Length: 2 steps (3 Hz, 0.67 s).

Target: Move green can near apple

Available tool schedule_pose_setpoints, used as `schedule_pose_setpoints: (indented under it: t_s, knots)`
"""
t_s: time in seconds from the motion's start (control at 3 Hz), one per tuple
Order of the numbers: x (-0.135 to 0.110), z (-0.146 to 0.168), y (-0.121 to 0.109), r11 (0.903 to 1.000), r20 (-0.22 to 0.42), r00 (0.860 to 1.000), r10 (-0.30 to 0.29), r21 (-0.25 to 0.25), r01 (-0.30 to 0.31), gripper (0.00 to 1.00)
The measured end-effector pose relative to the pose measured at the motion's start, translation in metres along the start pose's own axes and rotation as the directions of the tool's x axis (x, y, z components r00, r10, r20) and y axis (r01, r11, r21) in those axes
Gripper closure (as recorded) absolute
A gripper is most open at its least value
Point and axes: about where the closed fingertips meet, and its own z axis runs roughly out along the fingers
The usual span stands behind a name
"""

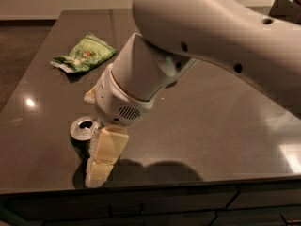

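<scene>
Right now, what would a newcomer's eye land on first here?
The big white arm fills the upper right, reaching down to the table's front-left edge. There its gripper hangs just in front of the green can, partly hiding it. A light-green snack bag lies at the far left.

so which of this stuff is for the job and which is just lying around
For the job:
- can, near the table's front edge
- gripper, low, right up against the can
- apple: not in sight, maybe hidden by the arm

Lying about:
- bag, green, back left of the table
</scene>
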Motion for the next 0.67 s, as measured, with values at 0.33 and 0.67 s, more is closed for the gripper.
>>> schedule_pose_setpoints:
  t_s: [0.33, 0.67]
  knots:
    - [-0.005, 0.0094, 0.0003, 1.0, 0.0, 1.0, -0.002, -0.006, 0.002, 0.14]
    - [-0.0027, 0.0129, -0.0035, 1.0, 0.001, 1.0, 0.009, -0.002, -0.009, 0.37]
